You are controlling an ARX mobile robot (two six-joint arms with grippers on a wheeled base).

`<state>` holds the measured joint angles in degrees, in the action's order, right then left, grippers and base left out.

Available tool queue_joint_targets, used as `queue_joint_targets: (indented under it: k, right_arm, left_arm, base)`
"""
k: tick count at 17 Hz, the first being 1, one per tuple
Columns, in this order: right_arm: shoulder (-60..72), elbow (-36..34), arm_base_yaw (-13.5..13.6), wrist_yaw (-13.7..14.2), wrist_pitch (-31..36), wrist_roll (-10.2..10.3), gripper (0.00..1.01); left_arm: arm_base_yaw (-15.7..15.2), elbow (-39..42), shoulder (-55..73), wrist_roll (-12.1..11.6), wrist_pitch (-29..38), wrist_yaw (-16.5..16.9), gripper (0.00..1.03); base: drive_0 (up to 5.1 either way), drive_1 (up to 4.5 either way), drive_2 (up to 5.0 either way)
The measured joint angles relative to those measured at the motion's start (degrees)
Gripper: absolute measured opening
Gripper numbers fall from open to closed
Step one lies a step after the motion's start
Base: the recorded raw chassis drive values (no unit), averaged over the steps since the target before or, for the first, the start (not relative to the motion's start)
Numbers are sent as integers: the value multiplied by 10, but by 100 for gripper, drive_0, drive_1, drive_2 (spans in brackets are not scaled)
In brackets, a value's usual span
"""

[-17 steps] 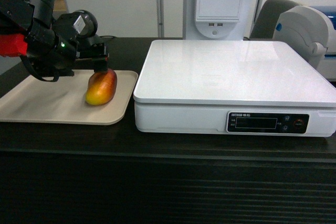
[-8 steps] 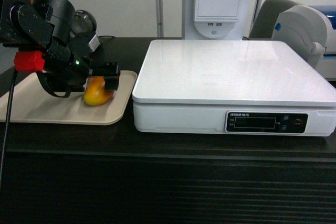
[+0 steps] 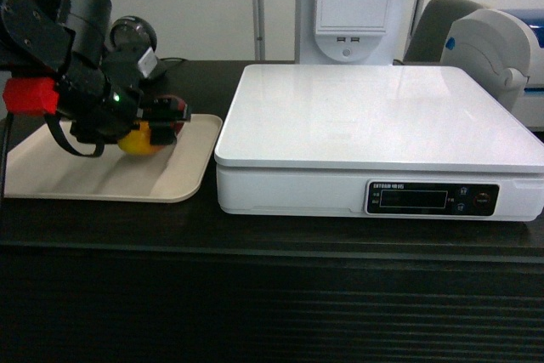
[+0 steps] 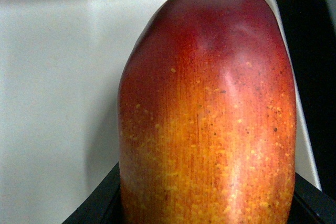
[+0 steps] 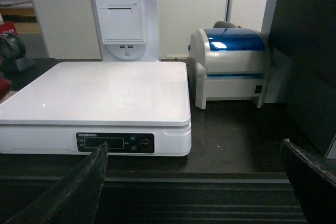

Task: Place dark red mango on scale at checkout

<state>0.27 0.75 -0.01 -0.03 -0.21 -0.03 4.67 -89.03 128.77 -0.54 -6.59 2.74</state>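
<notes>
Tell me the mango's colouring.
Mango: dark red at one end, fading to speckled orange; clearest in the left wrist view.

even indoor light, mostly sharp views

soft glare on the scale [image 3: 374, 112] platter; faint shadow under the left gripper [image 3: 166, 112] on the tray [image 3: 102, 178]; the mango [image 4: 210, 119] fills the wrist view, perhaps slightly soft; right gripper fingers [image 5: 79, 187] blurred
</notes>
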Motion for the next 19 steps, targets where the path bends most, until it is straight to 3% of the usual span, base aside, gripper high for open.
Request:
queue_joint_targets:
  k: [3,5,7,13,15,19]
  right_arm:
    - [0,0,0,0,0,0,98]
    - [0,0,0,0,0,0,98]
    - [0,0,0,0,0,0,98]
    - [0,0,0,0,0,0,98]
    - [0,0,0,0,0,0,98]
    - [0,0,0,0,0,0,98]
  left_arm:
    - [9,20,-75,-7,11,-5,59]
    - [34,22,-115,-10,10,-12,59]
    - [156,-6,-135,-9,3,-34,59]
    - [283,-99,-61,3,-31,-59,58]
    - [305,-131,-21,8,-47,-66,58]
    - [318,-193,29,30,-76,-83,58]
  base:
    - [0,0,0]
    - [0,0,0]
    - [0,0,0]
    - [0,0,0]
    - [0,0,0]
    - [0,0,0]
